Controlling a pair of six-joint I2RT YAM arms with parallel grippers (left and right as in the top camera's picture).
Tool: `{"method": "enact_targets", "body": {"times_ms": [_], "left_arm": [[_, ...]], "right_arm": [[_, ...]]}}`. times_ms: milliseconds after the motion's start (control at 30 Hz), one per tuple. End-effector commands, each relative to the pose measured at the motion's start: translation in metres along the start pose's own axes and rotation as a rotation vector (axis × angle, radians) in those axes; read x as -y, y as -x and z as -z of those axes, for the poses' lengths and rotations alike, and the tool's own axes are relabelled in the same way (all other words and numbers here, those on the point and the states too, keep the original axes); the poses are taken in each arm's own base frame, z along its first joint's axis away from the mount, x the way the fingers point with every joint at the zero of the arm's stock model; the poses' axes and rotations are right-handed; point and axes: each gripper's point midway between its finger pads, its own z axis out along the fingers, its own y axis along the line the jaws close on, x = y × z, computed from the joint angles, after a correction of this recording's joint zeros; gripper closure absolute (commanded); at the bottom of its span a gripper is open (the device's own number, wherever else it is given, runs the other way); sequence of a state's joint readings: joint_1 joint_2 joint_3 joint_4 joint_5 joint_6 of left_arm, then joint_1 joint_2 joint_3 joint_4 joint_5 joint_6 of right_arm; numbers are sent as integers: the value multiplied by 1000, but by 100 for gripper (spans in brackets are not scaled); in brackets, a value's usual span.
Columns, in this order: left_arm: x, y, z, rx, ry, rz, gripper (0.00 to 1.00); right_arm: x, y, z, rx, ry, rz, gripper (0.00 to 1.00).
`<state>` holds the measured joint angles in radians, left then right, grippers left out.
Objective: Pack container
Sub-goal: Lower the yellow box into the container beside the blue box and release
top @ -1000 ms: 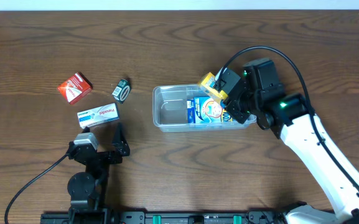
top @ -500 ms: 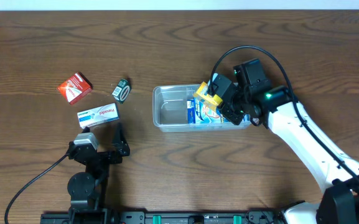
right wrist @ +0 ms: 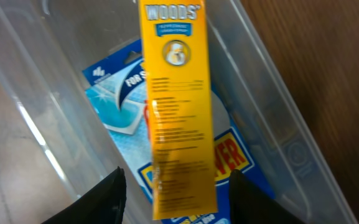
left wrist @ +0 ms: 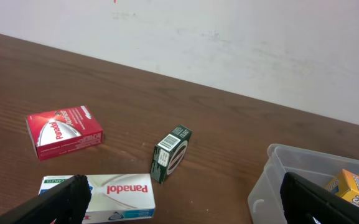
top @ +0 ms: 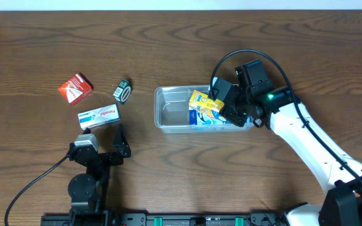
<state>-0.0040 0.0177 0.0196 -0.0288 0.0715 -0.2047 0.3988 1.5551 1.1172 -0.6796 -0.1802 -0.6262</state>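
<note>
The clear plastic container [top: 170, 110] sits at the table's middle and holds a blue pack [top: 211, 117]. A yellow Woods box [top: 204, 101] lies on the blue pack, inside the container. My right gripper [top: 222, 105] is open just above the container's right half. In the right wrist view the yellow box [right wrist: 176, 106] is blurred and loose between the spread fingers [right wrist: 179, 199], over the blue pack [right wrist: 120, 99] and the container wall [right wrist: 42, 93]. My left gripper [top: 103, 139] is open and empty near the front left.
A red Panadol box [top: 75, 88], a small green box [top: 123, 91] and a white Panadol box [top: 99, 117] lie left of the container. The left wrist view shows them too: red [left wrist: 64, 130], green [left wrist: 172, 154], white [left wrist: 111, 196], with the container's corner [left wrist: 272, 180].
My right gripper carried the yellow box left over the container, opened, and the box dropped onto the blue pack. The left arm has not moved.
</note>
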Motion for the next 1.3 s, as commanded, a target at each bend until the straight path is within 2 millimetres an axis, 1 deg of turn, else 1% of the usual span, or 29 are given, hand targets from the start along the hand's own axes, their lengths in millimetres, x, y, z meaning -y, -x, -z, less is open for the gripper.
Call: {"method": "enact_targets", "body": {"times_ms": [0,67,200,333,400,433,467,500,533,600,700,833,967,1067,1167,1267], "left_arm": [[-2,-16,-1,-53,-1,-13,2],[-2,-16,-1,-53,-1,-13,2],[-2,-16,-1,-53,-1,-13,2],[-2,-16,-1,-53,-1,-13,2],[-2,-16,-1,-53,-1,-13,2],[-2,-16,-1,-53,-1,-13,2],[-2,-16,-1,-53,-1,-13,2],[-2,-16,-1,-53,-1,-13,2],[-2,-16,-1,-53,-1,-13,2],[-2,-16,-1,-53,-1,-13,2],[-2,-16,-1,-53,-1,-13,2],[-2,-16,-1,-53,-1,-13,2],[-2,-16,-1,-53,-1,-13,2],[-2,-16,-1,-53,-1,-13,2],[-2,-16,-1,-53,-1,-13,2],[-2,-16,-1,-53,-1,-13,2]], "right_arm": [[4,4,1,3,-26,30,49],[4,7,1,17,-25,-10,49],[-3,19,2,75,26,-157,42],[-20,33,5,135,145,-301,40],[-29,38,7,159,206,-333,53],[-32,41,9,168,231,-352,65],[-35,42,9,171,247,-379,81],[-36,43,9,171,258,-412,94],[-36,44,10,170,265,-455,99],[-37,46,10,167,272,-505,99],[-43,50,7,160,280,-526,99],[-50,50,-3,128,272,-538,99],[-55,44,-21,74,263,-553,99],[-55,36,-35,37,259,-563,99],[-52,29,-45,5,240,-573,99],[-44,23,-52,-18,189,-596,99]]}}
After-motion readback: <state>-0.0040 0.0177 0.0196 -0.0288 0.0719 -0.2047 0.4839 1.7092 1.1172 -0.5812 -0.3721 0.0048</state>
